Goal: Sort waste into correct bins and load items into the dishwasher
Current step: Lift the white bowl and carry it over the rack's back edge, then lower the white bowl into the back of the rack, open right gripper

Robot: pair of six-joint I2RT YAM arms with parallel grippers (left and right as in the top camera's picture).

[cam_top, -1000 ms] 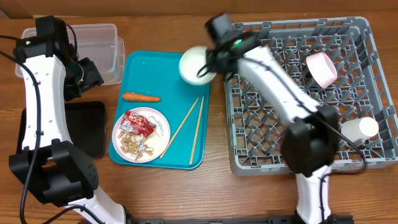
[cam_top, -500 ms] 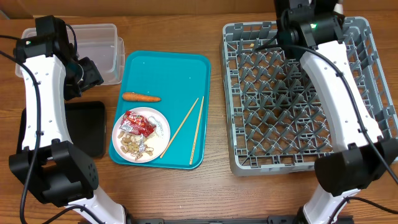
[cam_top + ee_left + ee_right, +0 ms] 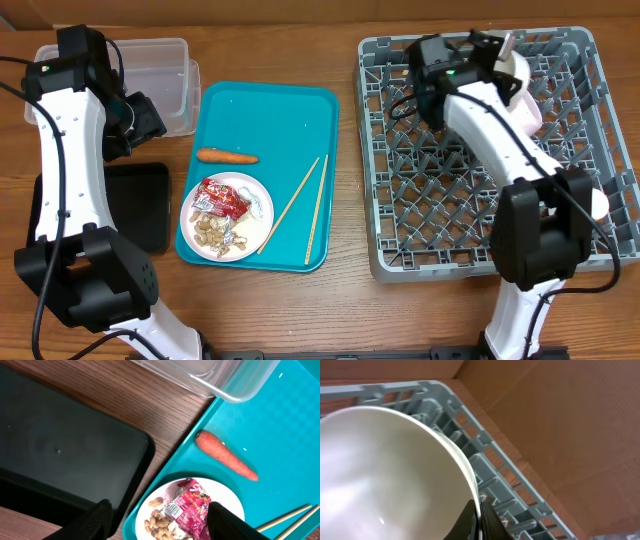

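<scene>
My right gripper (image 3: 497, 55) is shut on the rim of a white bowl (image 3: 518, 68), held tilted over the back right of the grey dish rack (image 3: 430, 210). In the right wrist view the fingers (image 3: 479, 521) pinch the bowl's rim (image 3: 385, 475) above the rack wall (image 3: 487, 467). A second bowl (image 3: 534, 113) and a cup (image 3: 598, 203) are in the rack. My left gripper (image 3: 140, 115) is open and empty (image 3: 160, 527) behind and to the left of the plate (image 3: 262, 198), which holds the red wrapper (image 3: 192, 507) and peanuts (image 3: 157, 522). The carrot (image 3: 226, 156) and chopsticks (image 3: 318, 210) lie on the teal tray.
The teal tray (image 3: 270, 115) sits left of the rack. The clear tub (image 3: 165, 70) is at the back left, with the black tray (image 3: 140, 205) in front of it. A cardboard wall (image 3: 560, 420) stands behind the rack.
My right arm has carried the white bowl from the teal tray's back right corner across to the back right of the rack. The left arm has not moved.
</scene>
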